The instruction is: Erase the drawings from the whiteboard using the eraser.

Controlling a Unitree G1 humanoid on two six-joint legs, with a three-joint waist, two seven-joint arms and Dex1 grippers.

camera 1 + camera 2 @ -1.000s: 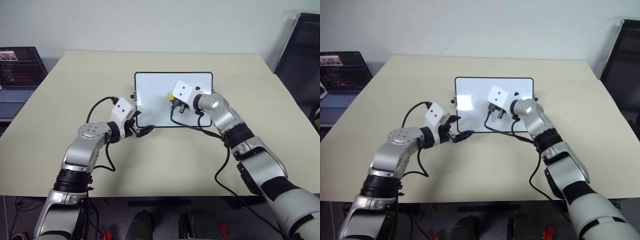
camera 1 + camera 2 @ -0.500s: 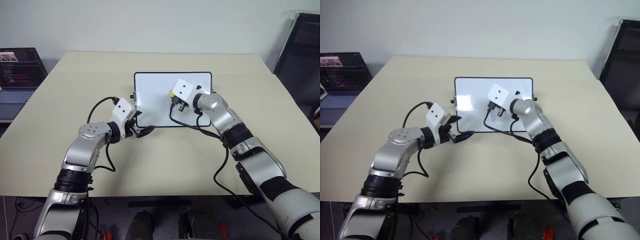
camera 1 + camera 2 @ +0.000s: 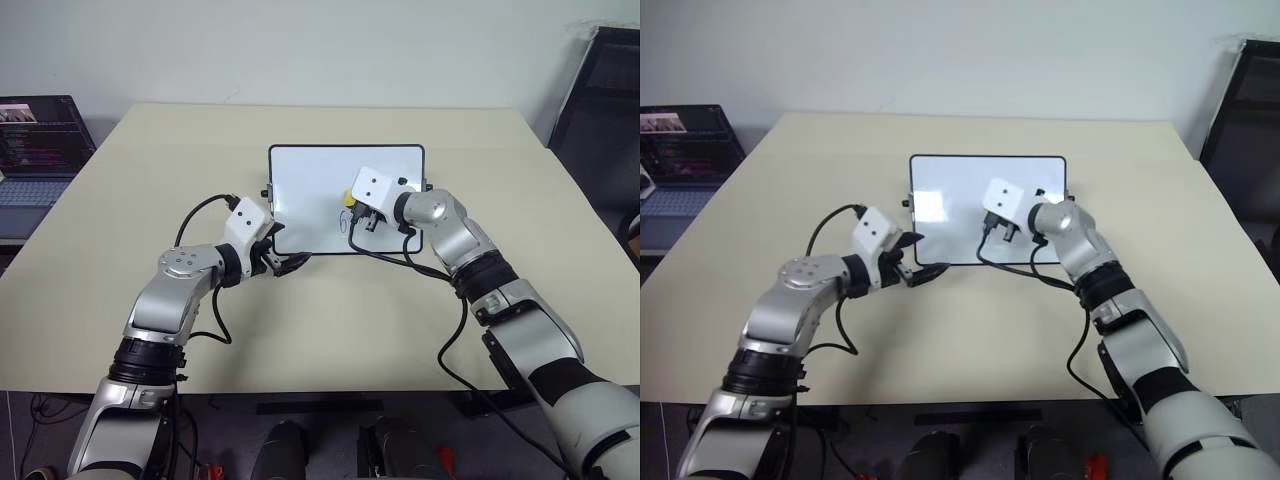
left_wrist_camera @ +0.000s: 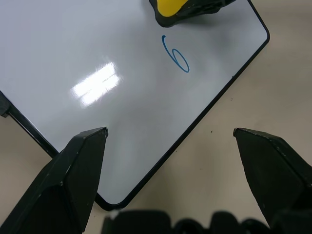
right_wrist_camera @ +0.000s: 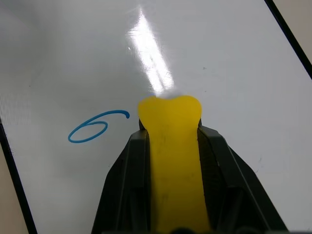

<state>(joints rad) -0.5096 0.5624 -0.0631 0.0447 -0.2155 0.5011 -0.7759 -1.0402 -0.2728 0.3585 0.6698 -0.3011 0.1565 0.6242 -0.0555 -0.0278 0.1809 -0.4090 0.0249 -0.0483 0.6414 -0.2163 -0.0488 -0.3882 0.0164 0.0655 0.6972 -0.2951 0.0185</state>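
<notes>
We judged the job mostly done: one blue mark (image 5: 95,126), a "6", was left on the whiteboard (image 3: 300,185), beside the eraser (image 5: 170,146) that our right gripper (image 5: 170,127) clenched against the board. Our left gripper (image 4: 168,134) hung released over the near corner. The beige table (image 3: 350,320) stood by a white wall, a laptop (image 3: 35,150) at its left.

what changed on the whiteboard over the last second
The right gripper, shut on the yellow eraser, slid a little toward the right side of the whiteboard. That uncovered a blue "6", now beside the eraser. The left gripper stayed open at the board's near left corner, and the board did not move.
</notes>
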